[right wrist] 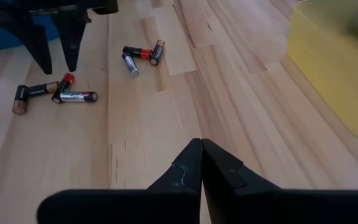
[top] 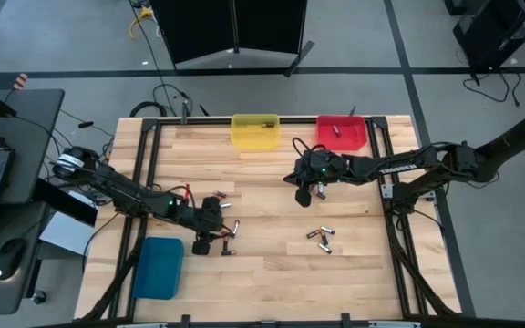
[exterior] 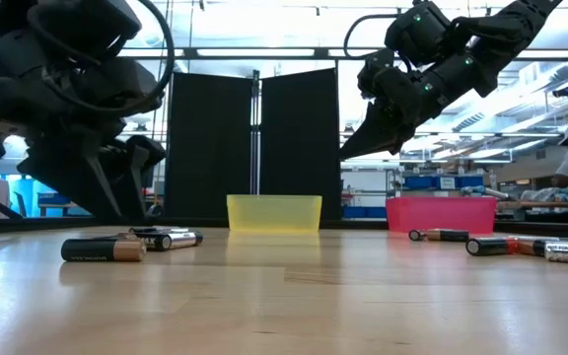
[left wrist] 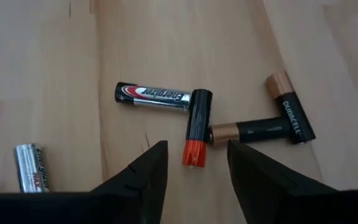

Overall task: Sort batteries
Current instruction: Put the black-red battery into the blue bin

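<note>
Our left end effector (left wrist: pixel 194 168) hangs low over a cluster of batteries on the wooden surface (top: pixel 272 273), its fingers spread with nothing between them. Just ahead of the fingertips lies a black cell with a red-orange cap (left wrist: pixel 196 127), touching a silver-and-black cell (left wrist: pixel 152 96) at one end and sitting beside two copper-topped black cells (left wrist: pixel 253 130) that meet in an L. Our right end effector (right wrist: pixel 201 163) is pressed together and empty, raised above the surface in front of the yellow bin (top: pixel 255 130) and the red bin (top: pixel 342 133).

We judge the risk to lie in the crowding: the cells touch or nearly touch, so closing on the red-capped one could catch a neighbour, or nudge the round cells so they roll apart. A grip near the cap end might also let it pivot out.

The left wrist view best shows the labels and how the cells touch. The high view shows the blue bin (top: pixel 158 267) near the left arm and a second group of batteries (top: pixel 320 240) further right. The low view shows how high the right arm sits.
</note>
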